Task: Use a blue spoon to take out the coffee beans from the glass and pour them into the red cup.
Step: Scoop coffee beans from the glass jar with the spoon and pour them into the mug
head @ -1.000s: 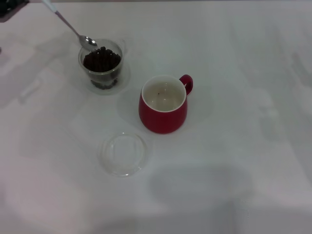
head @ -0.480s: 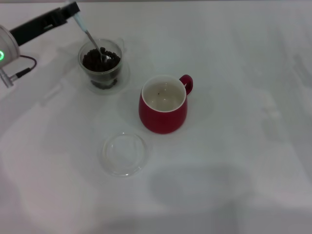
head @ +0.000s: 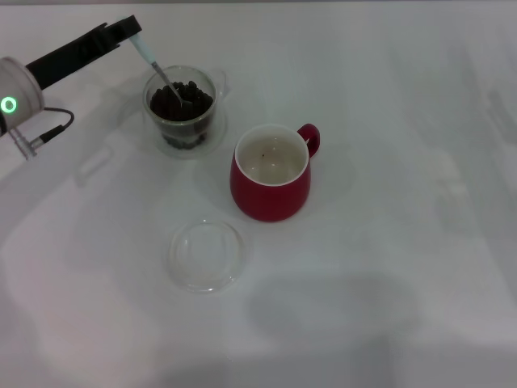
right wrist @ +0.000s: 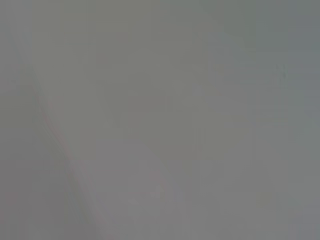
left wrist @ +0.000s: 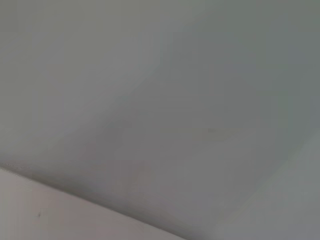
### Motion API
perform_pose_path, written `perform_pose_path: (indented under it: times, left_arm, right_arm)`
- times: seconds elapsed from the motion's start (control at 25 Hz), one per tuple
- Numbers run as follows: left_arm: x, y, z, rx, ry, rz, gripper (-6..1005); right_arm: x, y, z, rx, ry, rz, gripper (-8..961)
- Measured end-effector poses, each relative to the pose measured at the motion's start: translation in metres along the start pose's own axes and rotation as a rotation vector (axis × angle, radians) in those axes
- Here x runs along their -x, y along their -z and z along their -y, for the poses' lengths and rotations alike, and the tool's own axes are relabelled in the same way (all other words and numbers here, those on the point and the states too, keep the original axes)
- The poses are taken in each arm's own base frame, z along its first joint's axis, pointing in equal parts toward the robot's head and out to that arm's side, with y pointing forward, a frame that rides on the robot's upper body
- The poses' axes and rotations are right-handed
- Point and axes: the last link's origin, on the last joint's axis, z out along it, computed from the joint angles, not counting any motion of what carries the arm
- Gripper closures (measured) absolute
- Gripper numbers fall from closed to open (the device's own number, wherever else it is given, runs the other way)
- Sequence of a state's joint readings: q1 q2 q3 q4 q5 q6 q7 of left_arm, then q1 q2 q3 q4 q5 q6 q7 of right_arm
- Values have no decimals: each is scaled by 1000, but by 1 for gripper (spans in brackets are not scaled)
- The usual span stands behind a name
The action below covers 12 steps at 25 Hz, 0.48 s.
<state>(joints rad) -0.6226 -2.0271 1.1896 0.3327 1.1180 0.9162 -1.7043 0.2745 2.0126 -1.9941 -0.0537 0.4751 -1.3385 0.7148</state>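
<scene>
Left gripper (head: 133, 31) pinching the slim blue-handled metal spoon (head: 161, 73), bowl sunk in dark coffee beans (head: 182, 102).
The small clear glass (head: 184, 109) has slid nearer the glossy red mug (head: 271, 173); scooping underway.

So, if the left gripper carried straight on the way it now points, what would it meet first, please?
Most likely nothing close by: the left gripper points nearly level, to the back right, across the blue-handled spoon, whose bowl is already in the coffee beans. Depth is unclear.
</scene>
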Motion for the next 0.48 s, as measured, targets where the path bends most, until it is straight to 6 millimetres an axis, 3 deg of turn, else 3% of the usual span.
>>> perform_pose_path:
  times: [0.48]
  left_arm:
    - [6, 28, 15, 6, 215, -111, 868]
  right_arm:
    - [0, 0, 0, 3, 1, -3, 80]
